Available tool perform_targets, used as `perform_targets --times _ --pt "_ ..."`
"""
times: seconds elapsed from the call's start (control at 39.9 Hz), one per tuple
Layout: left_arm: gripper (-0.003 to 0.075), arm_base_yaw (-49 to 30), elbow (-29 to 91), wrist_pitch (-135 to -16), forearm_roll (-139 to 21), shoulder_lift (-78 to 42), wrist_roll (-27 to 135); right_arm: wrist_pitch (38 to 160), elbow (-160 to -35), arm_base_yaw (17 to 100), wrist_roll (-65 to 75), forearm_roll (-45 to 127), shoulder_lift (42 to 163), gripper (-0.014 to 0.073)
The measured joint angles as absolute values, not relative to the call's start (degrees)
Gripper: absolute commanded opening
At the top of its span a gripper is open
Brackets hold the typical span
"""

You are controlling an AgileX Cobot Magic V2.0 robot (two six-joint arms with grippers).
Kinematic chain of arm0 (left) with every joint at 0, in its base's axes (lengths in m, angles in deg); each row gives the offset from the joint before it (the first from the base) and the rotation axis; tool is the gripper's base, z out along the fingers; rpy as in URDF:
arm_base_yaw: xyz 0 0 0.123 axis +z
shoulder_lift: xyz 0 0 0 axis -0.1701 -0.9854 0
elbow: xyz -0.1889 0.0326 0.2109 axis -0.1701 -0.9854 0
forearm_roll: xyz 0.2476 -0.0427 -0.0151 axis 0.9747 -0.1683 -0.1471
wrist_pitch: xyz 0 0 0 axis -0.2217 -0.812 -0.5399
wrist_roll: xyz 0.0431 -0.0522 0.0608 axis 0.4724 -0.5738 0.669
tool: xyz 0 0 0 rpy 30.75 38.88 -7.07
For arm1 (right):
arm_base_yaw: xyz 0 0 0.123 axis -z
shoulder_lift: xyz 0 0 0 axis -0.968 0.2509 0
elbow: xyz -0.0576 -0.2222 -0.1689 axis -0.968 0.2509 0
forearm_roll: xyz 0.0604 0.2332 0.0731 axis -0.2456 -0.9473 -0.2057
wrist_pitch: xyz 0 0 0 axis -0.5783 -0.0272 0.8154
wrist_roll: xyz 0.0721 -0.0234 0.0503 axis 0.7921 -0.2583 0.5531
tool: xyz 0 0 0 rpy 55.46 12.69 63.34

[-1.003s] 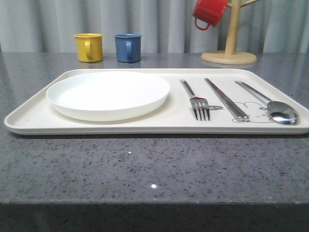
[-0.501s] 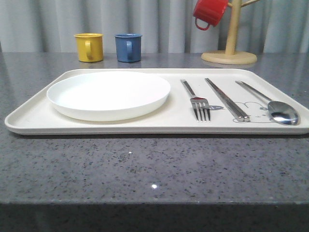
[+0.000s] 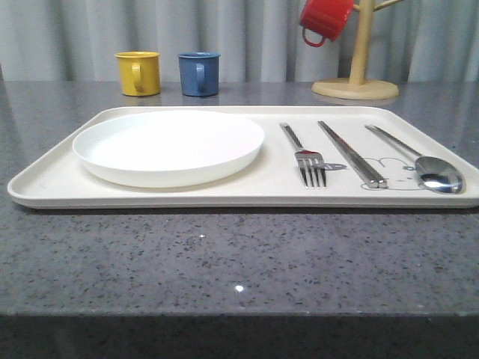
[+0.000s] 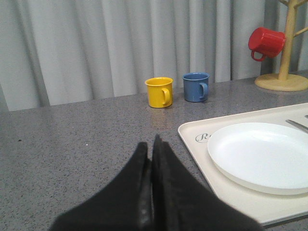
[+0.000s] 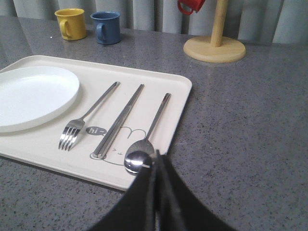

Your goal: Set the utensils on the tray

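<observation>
Right wrist view showed the right claw [image 5: 157,159] pressed together just above the bowl of the thin, slick silver metal spoon [image 5: 144,144], lying with the fork [image 5: 84,118] and flat chopsticks [image 5: 118,122] on the cream rectangular tray [image 5: 180,103]; it looked stiff, best pinched mid-handle.

Staged tabletop test setting: grey speckled counter [image 3: 224,262], plain grey curtain backdrop [image 3: 247,37], wooden mug tree [image 3: 358,67], coloured mugs.
</observation>
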State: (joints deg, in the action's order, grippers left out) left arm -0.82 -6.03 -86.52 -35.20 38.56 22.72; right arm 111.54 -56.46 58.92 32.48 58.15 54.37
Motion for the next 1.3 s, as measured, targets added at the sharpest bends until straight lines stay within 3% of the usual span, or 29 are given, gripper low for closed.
perform_targets --times 0.35,0.63,1.3 --pt "-0.0018 2.80 -15.50 -83.11 -35.22 40.33 22.72 111.54 -56.46 58.92 32.38 58.15 54.37 -0.0069" --pt "-0.0018 8.04 -26.94 -73.35 -35.32 40.33 22.72 111.54 -56.46 58.92 32.38 58.15 54.37 -0.0069" --pt "-0.0018 8.26 -27.09 -71.48 -35.34 40.33 22.72 111.54 -56.46 58.92 32.38 58.15 54.37 -0.0069"
